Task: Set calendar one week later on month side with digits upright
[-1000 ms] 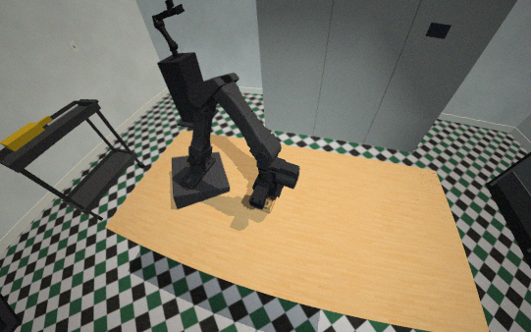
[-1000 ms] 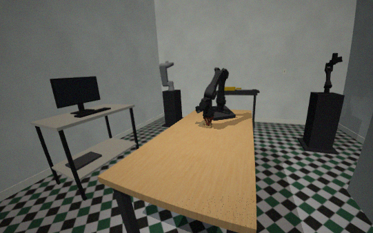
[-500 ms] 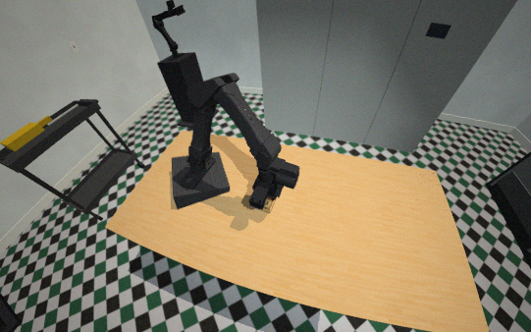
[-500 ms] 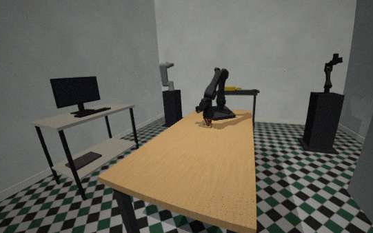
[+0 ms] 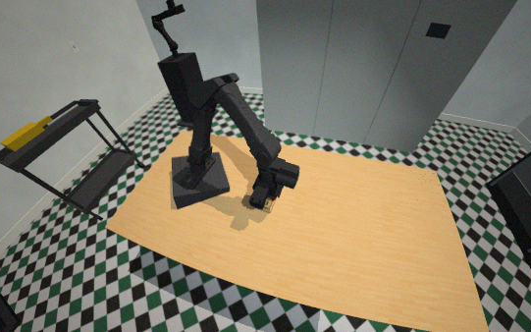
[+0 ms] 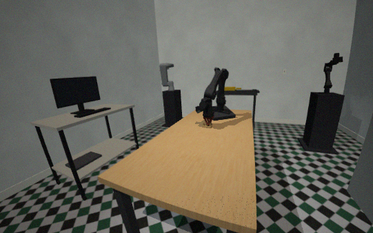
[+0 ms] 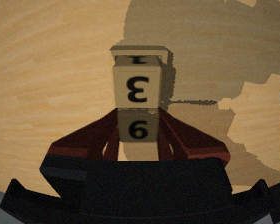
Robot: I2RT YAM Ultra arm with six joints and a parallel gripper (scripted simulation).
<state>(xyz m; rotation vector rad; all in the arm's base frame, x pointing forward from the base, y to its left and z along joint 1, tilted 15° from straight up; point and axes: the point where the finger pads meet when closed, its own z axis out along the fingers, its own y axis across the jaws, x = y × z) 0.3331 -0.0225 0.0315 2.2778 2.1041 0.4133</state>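
Observation:
The gripper (image 7: 138, 111) (image 6: 208, 121) points down, its two red fingers at either side of a pale cube (image 7: 137, 87). It is shut on this cube. One pale face shows a dark 3, upside down in the wrist view; a shaded face nearer the gripper shows a digit that looks like a 9. Just beyond, the pale rim of the tray (image 7: 140, 50) shows, with part of a dark mark like a 1 below it. A second cube cannot be made out clearly, nor can the month's name. In the top and exterior views the arm mostly hides the calendar.
The wooden table (image 5: 363, 231) (image 6: 200, 162) carries the arm's square base (image 5: 201, 192) close to the calendar. The arm's shadow falls around the calendar. A dark cart (image 5: 49, 142) and a desk with a monitor (image 6: 76, 91) stand away from the table.

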